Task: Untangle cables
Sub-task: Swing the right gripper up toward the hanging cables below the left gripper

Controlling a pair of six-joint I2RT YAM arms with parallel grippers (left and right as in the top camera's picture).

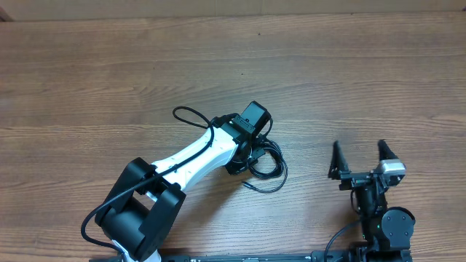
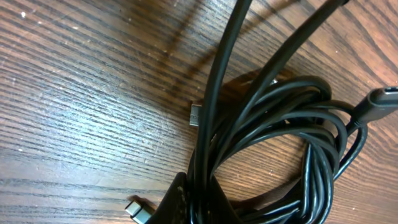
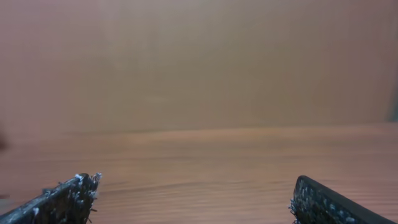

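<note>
Coiled cables point(image 2: 298, 106) were seen close under the left tool point(image 1: 244, 156), bunched on the surface point(image 1: 109, 73) right of centre. Left arm was stretched forward and pitched down onto the coil, apparently to pick out a strand; its grip could not be told. Right tool point(image 1: 359, 159) was moving near, fingers spread, well apart.

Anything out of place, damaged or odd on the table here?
Nothing damaged or spilled. The cables lie in one tangled coil mid-table under the left gripper, with plug ends poking out. The right gripper is apart, jaws open and empty.
</note>
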